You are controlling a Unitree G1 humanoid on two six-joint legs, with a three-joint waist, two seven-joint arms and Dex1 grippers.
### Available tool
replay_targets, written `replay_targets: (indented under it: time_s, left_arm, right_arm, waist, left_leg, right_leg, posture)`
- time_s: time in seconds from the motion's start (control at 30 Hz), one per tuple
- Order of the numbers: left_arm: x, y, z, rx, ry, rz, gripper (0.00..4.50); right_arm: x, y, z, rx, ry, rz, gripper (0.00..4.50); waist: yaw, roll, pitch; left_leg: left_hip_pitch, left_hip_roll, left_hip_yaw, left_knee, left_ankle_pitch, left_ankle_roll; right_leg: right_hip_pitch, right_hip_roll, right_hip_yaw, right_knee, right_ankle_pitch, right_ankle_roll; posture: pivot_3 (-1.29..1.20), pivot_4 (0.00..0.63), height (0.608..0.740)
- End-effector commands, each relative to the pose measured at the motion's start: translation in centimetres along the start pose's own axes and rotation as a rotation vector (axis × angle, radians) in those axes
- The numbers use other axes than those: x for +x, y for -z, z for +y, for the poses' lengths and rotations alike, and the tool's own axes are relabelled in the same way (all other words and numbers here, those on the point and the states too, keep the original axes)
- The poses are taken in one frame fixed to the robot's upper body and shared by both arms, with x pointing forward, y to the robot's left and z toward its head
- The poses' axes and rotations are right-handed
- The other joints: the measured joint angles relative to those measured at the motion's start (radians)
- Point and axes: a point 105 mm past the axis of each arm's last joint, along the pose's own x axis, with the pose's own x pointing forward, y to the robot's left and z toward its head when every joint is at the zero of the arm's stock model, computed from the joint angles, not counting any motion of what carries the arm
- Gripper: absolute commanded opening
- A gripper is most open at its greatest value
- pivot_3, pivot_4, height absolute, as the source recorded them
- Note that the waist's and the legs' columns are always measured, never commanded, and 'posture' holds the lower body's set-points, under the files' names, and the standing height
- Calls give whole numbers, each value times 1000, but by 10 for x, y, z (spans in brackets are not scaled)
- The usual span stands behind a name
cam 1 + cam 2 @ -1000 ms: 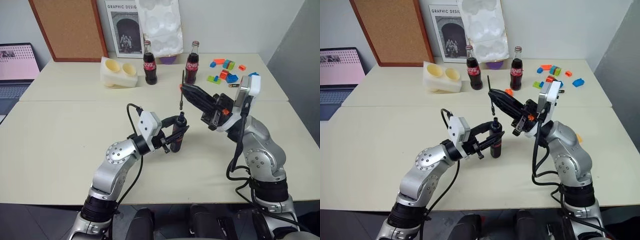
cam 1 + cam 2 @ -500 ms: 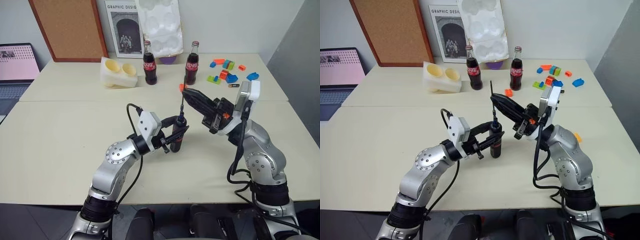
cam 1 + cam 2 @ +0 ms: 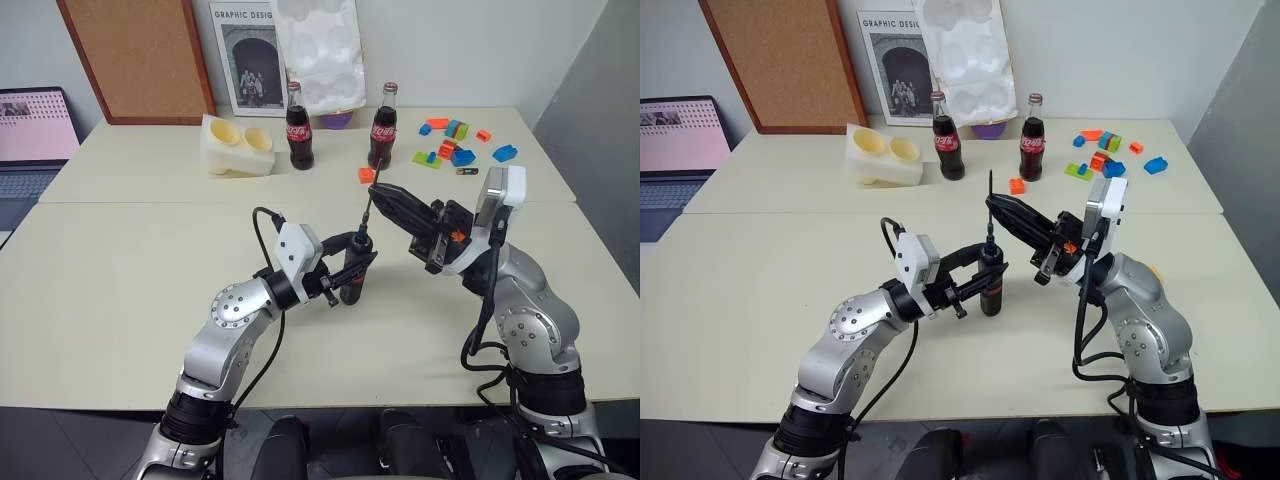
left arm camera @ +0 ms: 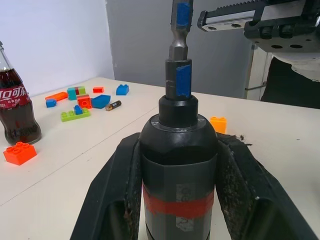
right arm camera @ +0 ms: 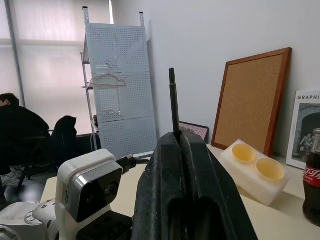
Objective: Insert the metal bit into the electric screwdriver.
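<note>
The electric screwdriver [image 4: 178, 170], black with a red band and blue tip, stands upright above the table. My left gripper [image 3: 355, 266] is shut on its body. The metal bit [image 3: 367, 214] hangs vertically over it, and in the left wrist view the metal bit's [image 4: 180, 30] lower end sits in the blue tip. My right gripper [image 3: 375, 193] is shut on the bit's upper part, reaching in from the right. In the right wrist view the bit [image 5: 173, 100] rises from between the closed fingers [image 5: 200, 175].
Two cola bottles [image 3: 299, 128] [image 3: 382, 128], a cream foam block [image 3: 237, 146] and an orange brick [image 3: 366, 174] stand behind the grippers. Coloured bricks [image 3: 450, 150] lie at the back right. A laptop [image 3: 30, 135] sits far left. A person [image 5: 15, 135] sits in the room's background.
My right gripper has come down and slightly right with the bit. The bit's lower end, earlier just above and beside the screwdriver's tip, now meets it. The left arm has kept still.
</note>
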Motion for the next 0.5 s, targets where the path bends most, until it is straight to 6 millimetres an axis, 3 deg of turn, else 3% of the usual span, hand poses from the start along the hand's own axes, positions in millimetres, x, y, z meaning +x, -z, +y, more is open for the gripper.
replay_targets:
  time_s: [0.03,0.27,0.5]
  left_arm:
    - [-1,-8,-2,26,12,-22,1656]
    - [-1,-7,-3,33,17,-22,1656]
    - [0,-8,-3,31,15,-26,1656]
  right_arm:
    - [4,-7,3,-21,-24,-1,0]
    - [6,12,-4,-48,-6,176,0]
    - [8,16,-15,-44,14,236,0]
  waist:
    - [0,0,0]
    - [0,0,0]
    - [-1,0,0]
  left_leg:
    - [0,0,0,0,0,0]
    - [1,0,0,0,0,0]
    - [2,0,1,0,0,0]
  right_leg:
    - [0,0,0,0,0,0]
    - [0,0,0,0,0,0]
    - [1,0,1,0,0,0]
  posture:
    - [0,150,740]
    - [0,150,740]
    - [0,150,740]
